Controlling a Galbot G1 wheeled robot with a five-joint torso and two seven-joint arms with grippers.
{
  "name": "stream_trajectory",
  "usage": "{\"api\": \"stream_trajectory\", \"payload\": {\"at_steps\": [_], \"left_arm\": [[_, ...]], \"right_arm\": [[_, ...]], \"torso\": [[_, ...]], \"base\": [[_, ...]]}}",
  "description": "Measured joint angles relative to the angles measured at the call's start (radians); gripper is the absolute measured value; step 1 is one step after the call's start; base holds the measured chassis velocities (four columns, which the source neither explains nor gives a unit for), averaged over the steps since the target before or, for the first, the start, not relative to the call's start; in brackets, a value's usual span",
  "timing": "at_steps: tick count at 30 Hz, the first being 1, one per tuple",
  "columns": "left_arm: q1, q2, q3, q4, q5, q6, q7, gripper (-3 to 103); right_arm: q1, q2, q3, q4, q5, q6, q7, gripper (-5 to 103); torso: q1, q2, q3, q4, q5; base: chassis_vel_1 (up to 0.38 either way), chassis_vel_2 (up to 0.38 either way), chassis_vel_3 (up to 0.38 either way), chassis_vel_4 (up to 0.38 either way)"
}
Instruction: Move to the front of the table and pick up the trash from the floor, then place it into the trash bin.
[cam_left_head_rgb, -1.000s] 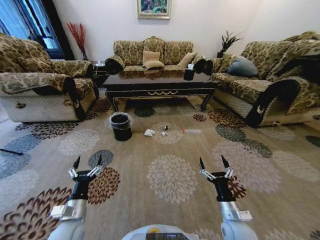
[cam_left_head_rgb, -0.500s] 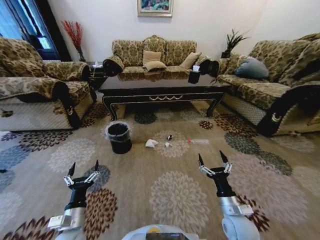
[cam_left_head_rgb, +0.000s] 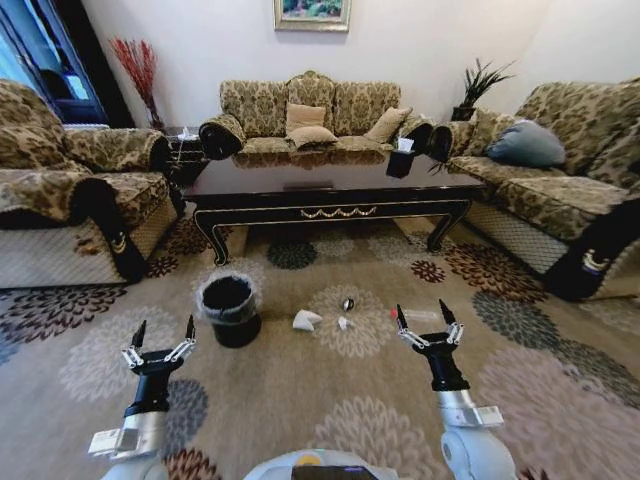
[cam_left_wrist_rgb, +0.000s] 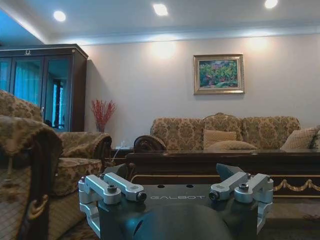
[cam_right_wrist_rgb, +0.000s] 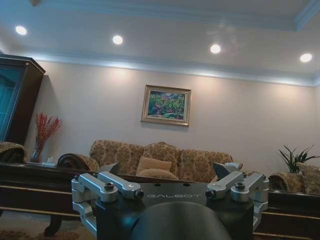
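while raised, both end effectors (cam_left_head_rgb: 160, 333) (cam_left_head_rgb: 419, 318) gape empty.

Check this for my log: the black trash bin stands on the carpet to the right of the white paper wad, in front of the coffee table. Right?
Not quite. The head view shows the trash bin to the left of the white paper wad, not the right. The rest holds: it stands on the carpet in front of the coffee table.

Patterned sofas ringed a sitting room.
A framed painting (cam_left_head_rgb: 313, 13) hung above the centre sofa (cam_left_head_rgb: 310, 120); red branches (cam_left_head_rgb: 137, 66) stood left, a plant (cam_left_head_rgb: 480, 85) right.
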Motion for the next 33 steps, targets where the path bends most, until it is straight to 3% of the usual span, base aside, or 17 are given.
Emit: {"api": "stream_trajectory", "payload": {"at_steps": [14, 21, 33], "left_arm": [[-0.037, 0.008, 0.007, 0.032, -0.010, 0.007, 0.000, 100], [-0.078, 0.017, 0.004, 0.033, -0.016, 0.035, -0.001, 100], [-0.132, 0.021, 0.006, 0.012, -0.010, 0.086, -0.007, 100]], "right_arm": [[0.032, 0.003, -0.013, -0.046, 0.021, 0.024, -0.027, 100], [0.035, 0.000, -0.003, -0.054, -0.004, -0.050, -0.013, 100], [0.055, -0.006, -0.004, -0.091, 0.019, -0.038, 0.002, 100]], "torso": [[0.000, 0.000, 0.000, 0.0002, 0.0006], [0.000, 0.000, 0.000, 0.0001, 0.0004], [0.000, 0.000, 0.000, 0.0002, 0.0005]], "base": [[-0.126, 0.121, 0.119, -0.124], [0.004, -0.007, -0.007, 0.005], [-0.028, 0.015, 0.027, -0.019]]}}
